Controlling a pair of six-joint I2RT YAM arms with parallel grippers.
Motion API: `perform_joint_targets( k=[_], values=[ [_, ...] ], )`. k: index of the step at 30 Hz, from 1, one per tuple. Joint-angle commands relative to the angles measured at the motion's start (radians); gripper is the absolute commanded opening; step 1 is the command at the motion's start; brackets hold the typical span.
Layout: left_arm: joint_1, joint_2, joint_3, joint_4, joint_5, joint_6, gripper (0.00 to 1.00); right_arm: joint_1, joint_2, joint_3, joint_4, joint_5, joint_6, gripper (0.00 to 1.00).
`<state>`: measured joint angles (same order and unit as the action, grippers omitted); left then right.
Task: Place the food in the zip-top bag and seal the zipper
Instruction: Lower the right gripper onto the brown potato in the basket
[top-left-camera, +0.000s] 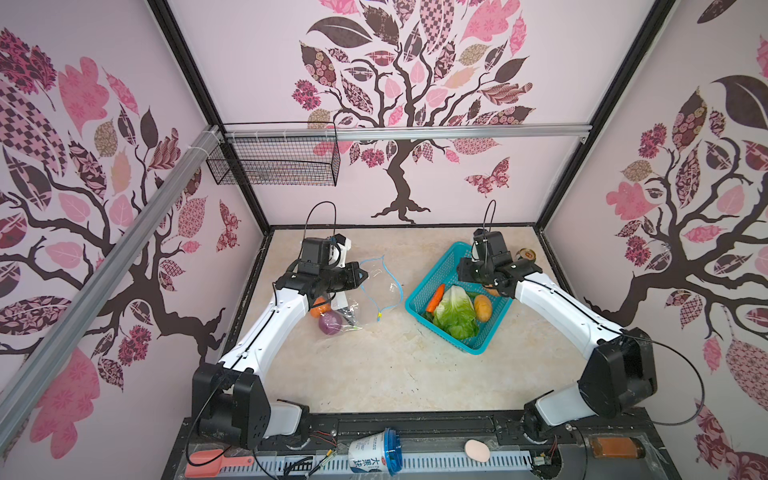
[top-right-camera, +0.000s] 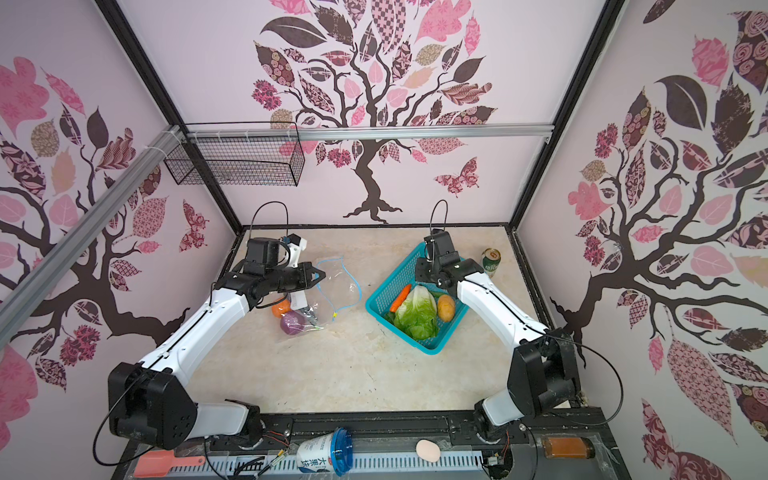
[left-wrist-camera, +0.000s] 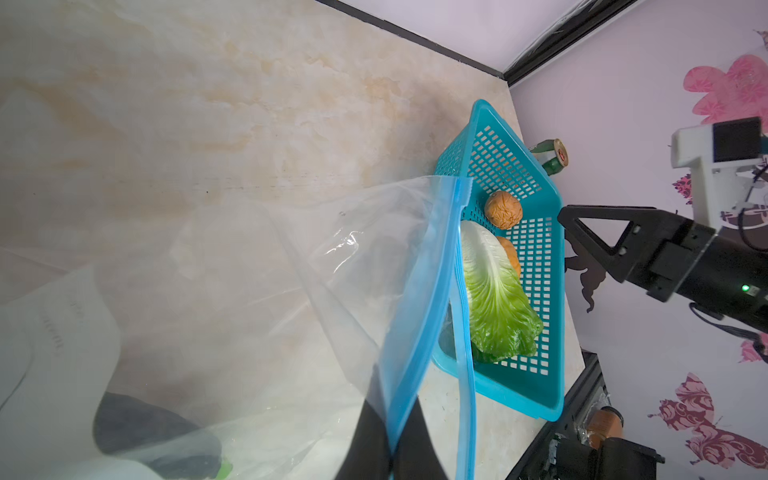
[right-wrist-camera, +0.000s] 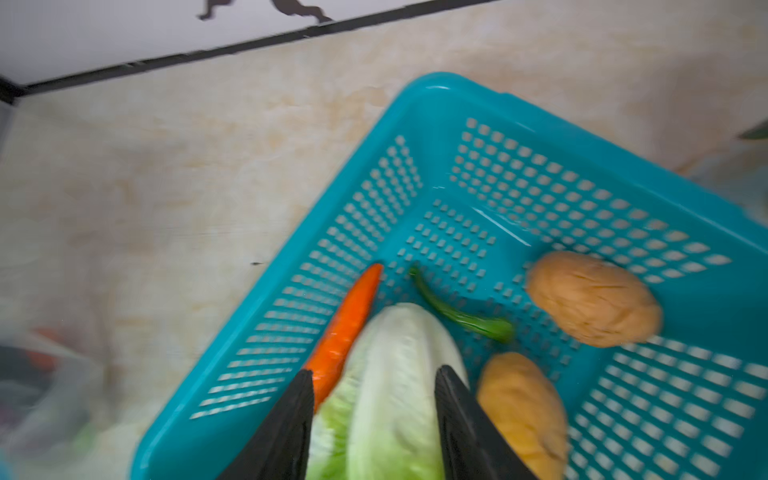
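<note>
Clear crinkly plastic makes up the one zip-top bag (top-left-camera: 386, 284), which lies on the marble tabletop (top-left-camera: 395, 374) left of centre, under the left arm's wrist. Its mouth is spread into a loop that faces right, toward the basket. Its body trails off to the left and toward the near edge. The light-blue zipper (top-left-camera: 401, 286) runs roughly far to near along that mouth, with its single yellow slider (top-left-camera: 378, 318) at the near end.

Three pieces of food show inside the bag: one purple onion (top-left-camera: 330, 322), one orange pumpkin (top-left-camera: 321, 309) just behind it, and one dark piece (left-wrist-camera: 149, 428) with a green tip.

The left gripper (left-wrist-camera: 392, 424) is pinched tight on the bag's blue mouth strip midway along, holding that edge up.

To the right, well apart from the bag, stands one teal mesh basket (top-left-camera: 478, 351) set cornerwise. It holds at least six pieces. One is a cabbage (top-left-camera: 455, 314) with its long axis far to near and its white stalk at the far end. A carrot (top-left-camera: 435, 298) lies alongside it on the left. There are also two tan potatoes (right-wrist-camera: 594, 299), one slim green pepper (right-wrist-camera: 461, 316) and one dark green piece partly under the cabbage.

The right gripper (right-wrist-camera: 374, 376) hangs over the basket's far part with its jaws about half apart and nothing between them. The cabbage stalk lies below the gap.

One green drink can (top-right-camera: 491, 260) stands to the right of the basket's far end.
</note>
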<state>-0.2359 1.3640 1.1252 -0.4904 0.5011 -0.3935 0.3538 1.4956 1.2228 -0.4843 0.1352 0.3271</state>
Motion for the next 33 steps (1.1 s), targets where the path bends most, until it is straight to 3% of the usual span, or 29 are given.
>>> perform_joint_targets(
  k=[1, 6, 12, 26, 33],
  values=[
    [-0.006, 0.004, -0.024, 0.019, 0.009, -0.002, 0.00, -0.009, 0.051, 0.037, -0.111, 0.186, -0.072, 0.57],
    [-0.010, 0.009, -0.025, 0.018, 0.011, -0.002, 0.00, -0.052, 0.145, 0.058, -0.134, 0.271, -0.112, 0.71],
    [-0.010, 0.011, -0.026, 0.014, -0.007, 0.001, 0.00, -0.118, 0.249, 0.092, -0.133, 0.259, -0.123, 0.84],
    [-0.010, 0.004, -0.024, 0.013, -0.010, 0.003, 0.00, -0.170, 0.417, 0.153, -0.057, 0.177, -0.129, 0.95],
    [-0.010, -0.002, -0.024, 0.012, -0.017, 0.003, 0.00, -0.170, 0.474, 0.161, -0.051, 0.148, -0.114, 0.94]
  ],
)
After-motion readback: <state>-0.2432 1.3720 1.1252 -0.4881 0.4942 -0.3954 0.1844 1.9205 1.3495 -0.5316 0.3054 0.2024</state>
